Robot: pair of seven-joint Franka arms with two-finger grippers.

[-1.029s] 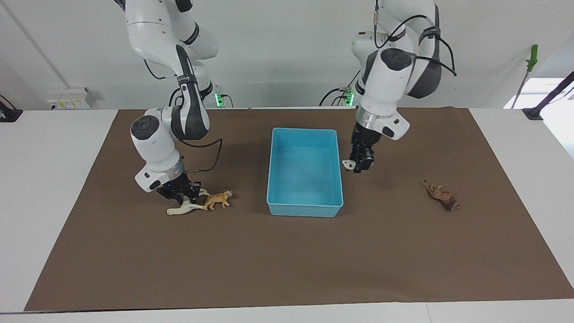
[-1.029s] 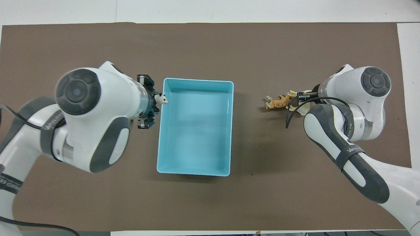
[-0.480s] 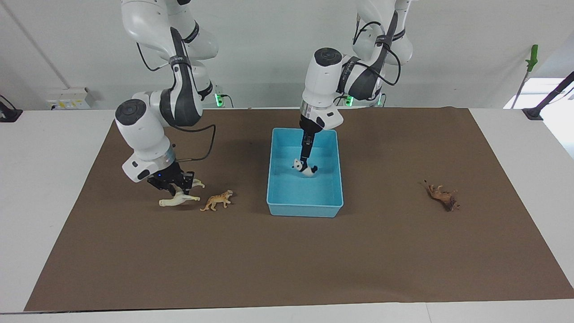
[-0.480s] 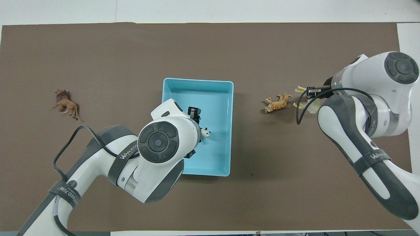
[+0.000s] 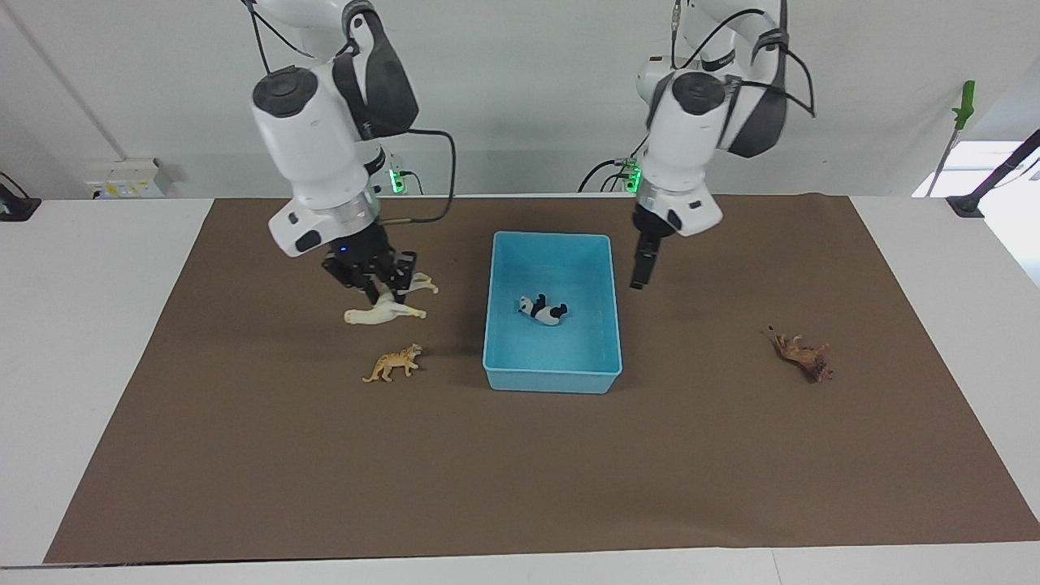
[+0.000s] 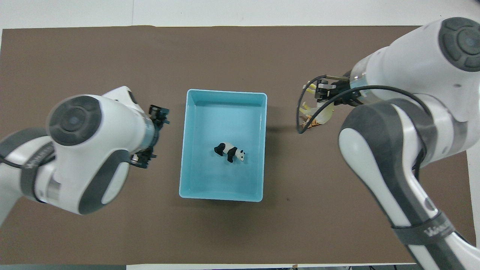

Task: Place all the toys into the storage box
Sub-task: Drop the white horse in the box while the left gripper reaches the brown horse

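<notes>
- Watching both feeds, I see the box (image 5: 552, 370) on the brown mat (image 5: 520, 471), midway between the two arms.
- My panda (image 5: 543, 309) lies on its side on the box floor, roughly central, clear of all four walls; the overhead shows it there too (image 6: 230, 151).
- My right gripper (image 5: 376, 284) is raised over the mat toward the right arm's end of the table, its fingers clamped on the horse (image 5: 387, 307).
- That horse hangs in the air under the fingers, body roughly level, legs pointing toward the box; it touches nothing else.
- From overhead, the horse (image 6: 321, 112) and the right gripper (image 6: 326, 92) cover most of the tiger, so I read its place from the facing feed.
- My tiger (image 5: 394, 362) lies on the mat, farther from the robots than the held horse, near the box but apart from its wall.
- My left gripper (image 5: 640, 272) hangs over the mat just beside the box wall on the left arm's side, holding nothing.
- Overhead, its fingers (image 6: 154, 112) are spread apart, so I call it parted.
- My lion (image 5: 803, 355) lies on the mat toward the left arm's end, well apart from the box; in the overhead feed the left arm hides it.
</notes>
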